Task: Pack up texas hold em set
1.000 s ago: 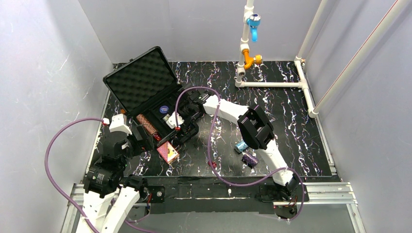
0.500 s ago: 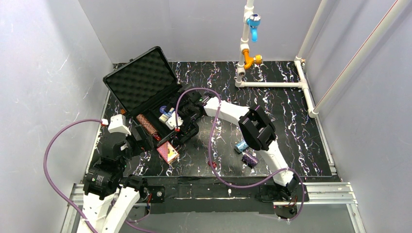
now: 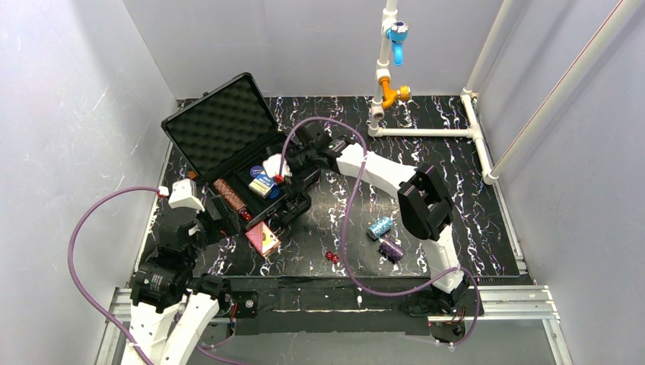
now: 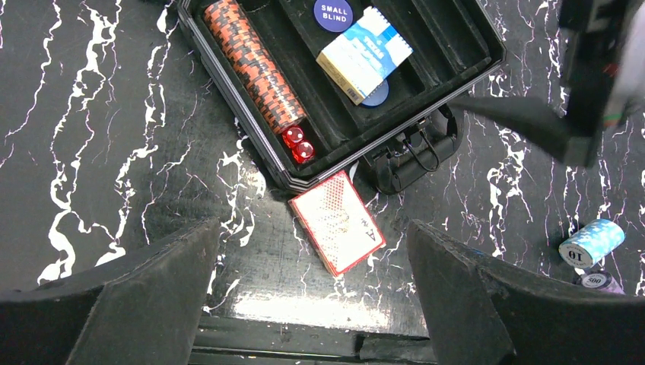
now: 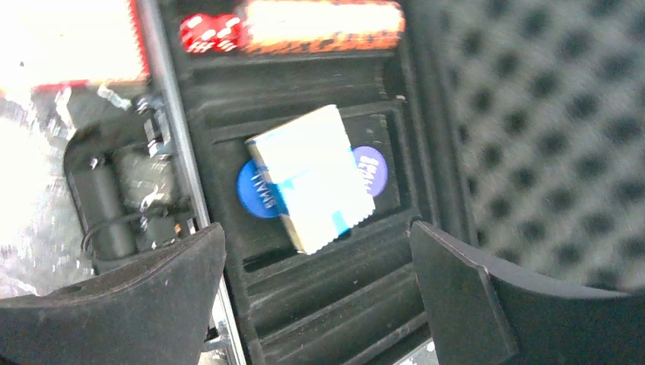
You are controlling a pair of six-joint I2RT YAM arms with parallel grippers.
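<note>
The black case (image 3: 283,199) lies open at the table's far left, its foam lid (image 3: 220,125) raised. Inside lie a blue card box (image 3: 262,183), tilted over two blue discs (image 5: 258,190), a brown chip stack (image 3: 230,195) and two red dice (image 4: 298,144). A red card box (image 4: 338,232) rests on the table by the case's near corner. My left gripper (image 4: 313,304) hovers open just short of that box. Open and empty, my right gripper (image 5: 316,304) hangs over the case's far side. Blue chips (image 3: 379,226), purple chips (image 3: 392,249) and red dice (image 3: 332,258) lie on the table to the right.
A white pipe frame (image 3: 426,131) with blue and orange fittings stands at the back right. Grey walls close in the left, back and right sides. The right arm's purple cable (image 3: 346,228) loops over the table between the case and the loose chips.
My right gripper opened, left the blue card box lying in the case, and rose a little. The left arm has not moved.
</note>
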